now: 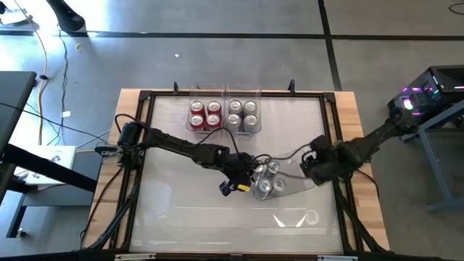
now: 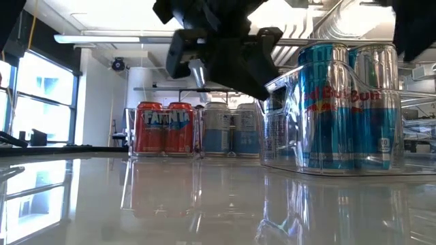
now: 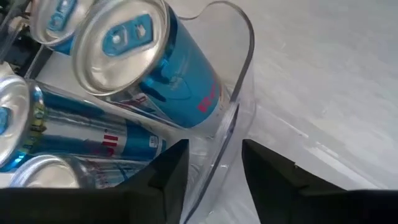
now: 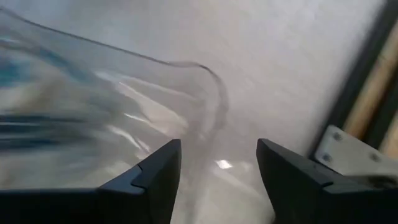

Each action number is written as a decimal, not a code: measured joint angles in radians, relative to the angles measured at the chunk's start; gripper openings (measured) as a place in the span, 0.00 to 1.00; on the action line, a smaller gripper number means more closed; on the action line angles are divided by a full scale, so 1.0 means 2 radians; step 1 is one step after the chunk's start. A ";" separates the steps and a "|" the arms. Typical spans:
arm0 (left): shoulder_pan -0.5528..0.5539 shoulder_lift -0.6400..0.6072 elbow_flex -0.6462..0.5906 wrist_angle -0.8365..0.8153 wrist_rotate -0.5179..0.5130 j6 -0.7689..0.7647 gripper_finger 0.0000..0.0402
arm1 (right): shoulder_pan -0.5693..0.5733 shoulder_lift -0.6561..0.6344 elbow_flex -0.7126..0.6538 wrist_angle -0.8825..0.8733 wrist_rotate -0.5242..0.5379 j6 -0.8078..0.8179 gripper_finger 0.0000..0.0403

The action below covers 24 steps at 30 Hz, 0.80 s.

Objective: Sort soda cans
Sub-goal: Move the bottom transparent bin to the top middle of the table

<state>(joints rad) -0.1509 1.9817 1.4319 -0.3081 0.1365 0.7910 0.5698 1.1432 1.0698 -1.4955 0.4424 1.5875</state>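
Three clear bins on the table (image 1: 181, 217). Red-can bin (image 1: 205, 116) at the table's far edge holds four red cans (image 1: 206, 114), all upright, tops up; the low view shows two of them side by side. Touching it on its right, grey-can bin (image 1: 243, 116) holds four silver-grey cans (image 1: 242, 113), also upright. Nearer the table's middle, toward the front from those two, sits the blue-can bin (image 1: 286, 177) with blue cans (image 1: 267, 179) inside, about four tops visible from above, partly covered by the left arm, so count unsure. In the low view the blue cans stand upright, long axis vertical, printed sides facing the camera.

Left gripper (image 1: 243, 181) is at the blue-can bin's left end; its fingers (image 3: 168, 177) stand on either side of the clear bin wall, apart with the rim between them, contact hard to confirm. Right gripper (image 1: 308, 165) is at the same bin's right end; fingers (image 4: 158, 180) apart, above the rim, not pinching it. Bin contents in the right wrist view are just a blue smear.

Only light reflections show near the table's front edge, in front of the blue-can bin.
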 joint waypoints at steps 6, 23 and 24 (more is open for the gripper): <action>0.001 0.007 0.000 0.013 0.002 0.001 0.26 | -0.125 -0.021 -0.066 0.043 -0.074 -0.105 0.57; 0.000 0.008 -0.001 0.021 0.007 0.005 0.08 | -0.340 0.033 -0.092 0.174 -0.180 -0.406 0.38; 0.000 0.009 -0.001 0.021 0.007 0.004 0.08 | -0.344 0.037 -0.092 0.179 -0.187 -0.418 0.36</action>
<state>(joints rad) -0.1505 1.9987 1.4300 -0.2653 0.1505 0.7995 -0.1180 1.2168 0.8848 -1.1383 0.0685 0.7507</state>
